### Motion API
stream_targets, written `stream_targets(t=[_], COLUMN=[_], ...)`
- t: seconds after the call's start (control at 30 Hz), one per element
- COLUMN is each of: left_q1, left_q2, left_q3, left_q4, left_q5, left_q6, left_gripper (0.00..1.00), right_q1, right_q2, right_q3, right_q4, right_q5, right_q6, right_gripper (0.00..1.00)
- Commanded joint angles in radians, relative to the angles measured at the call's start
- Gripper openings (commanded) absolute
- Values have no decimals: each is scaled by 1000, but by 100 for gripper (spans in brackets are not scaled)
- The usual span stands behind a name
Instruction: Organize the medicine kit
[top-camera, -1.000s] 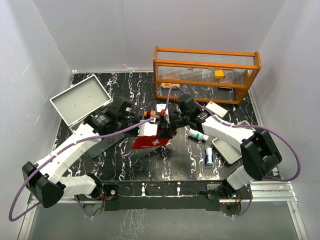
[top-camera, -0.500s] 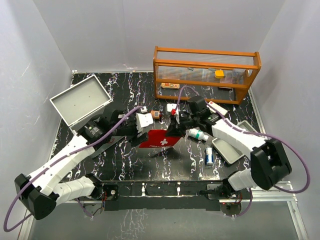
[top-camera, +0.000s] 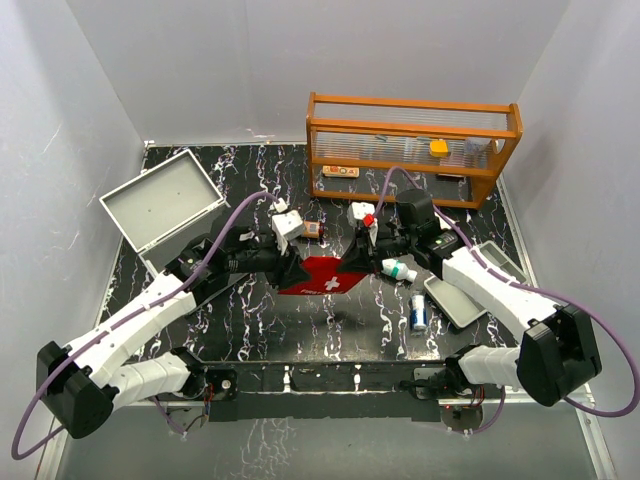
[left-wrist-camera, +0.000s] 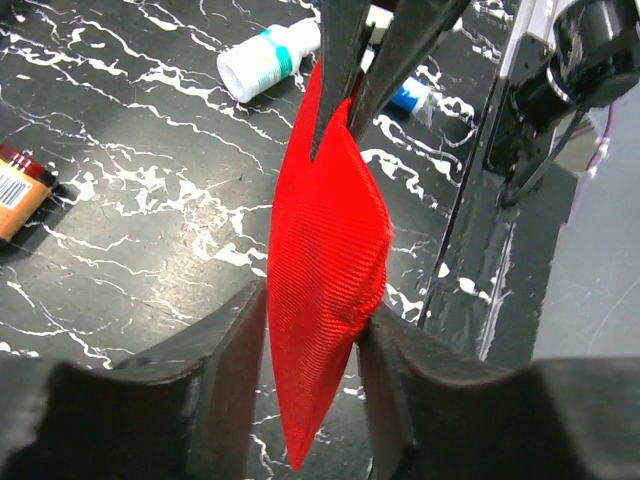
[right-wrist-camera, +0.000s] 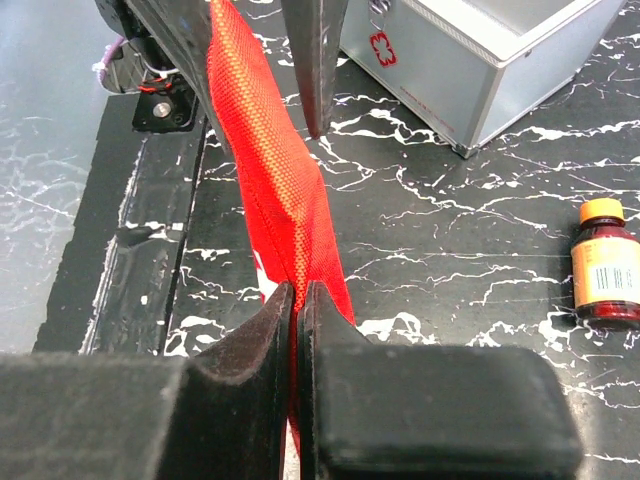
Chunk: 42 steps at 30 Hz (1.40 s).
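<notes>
Left wrist view: the left gripper (left-wrist-camera: 312, 325) is closing around a red pouch (left-wrist-camera: 330, 230) of coarse woven fabric, its dark padded fingers not yet tight on its bulging sides. At the pouch's other end, the right gripper (right-wrist-camera: 297, 300) is clamping a thin edge of the same cloth, its jaws drawn almost together on it. The pouch is hanging between the two above the middle of the black, white-veined tabletop (top-camera: 250, 330), and its whole white cross is showing from above.

The medicine kit (top-camera: 160, 200), a light-grey metal case with squared corners, is sitting near the tabletop's left edge toward the far-left corner, lid standing open. It is lying well apart from both grippers, out beyond the left arm, which is hiding much of its lower half. The right wrist camera is catching only one corner of it, bearing a small red cross emblem.

A white bottle with a green band (left-wrist-camera: 265, 60) is lying on its side just beyond the pouch. An amber bottle (right-wrist-camera: 607, 265) is lying near the middle, its label too small to read. An orange slatted rack (top-camera: 412, 145) is lining the far edge, its contents blurred.
</notes>
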Motion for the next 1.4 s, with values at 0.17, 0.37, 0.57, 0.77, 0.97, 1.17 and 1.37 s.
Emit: stream_targets(t=[0.17, 0.37, 0.57, 0.77, 0.97, 1.17, 1.37], left_q1=[-6, -5, 4, 82, 317, 437, 461], left_q2=[-19, 4, 70, 124, 109, 91, 57], left_q3=[-65, -62, 49, 202, 318, 482, 580], left_q4=[89, 89, -2, -95, -236, -512, -697], left_q5=[78, 72, -122, -251, -257, -487, -721], left_q6=[-56, -93, -243, -402, -620, -652, -639], left_gripper=[30, 0, 0, 0, 0, 0, 0], right_q1=[-9, -12, -11, -11, -12, -11, -11], right_q2=[8, -2, -79, -204, -259, -257, -230], right_q3=[47, 42, 17, -23, -1, -16, -24], right_q4=[82, 115, 210, 292, 254, 251, 260], right_q5=[-90, -47, 162, 455, 700, 700, 680], right_q6=[39, 99, 292, 503, 729, 811, 818], right_gripper=[0, 12, 51, 56, 58, 56, 56])
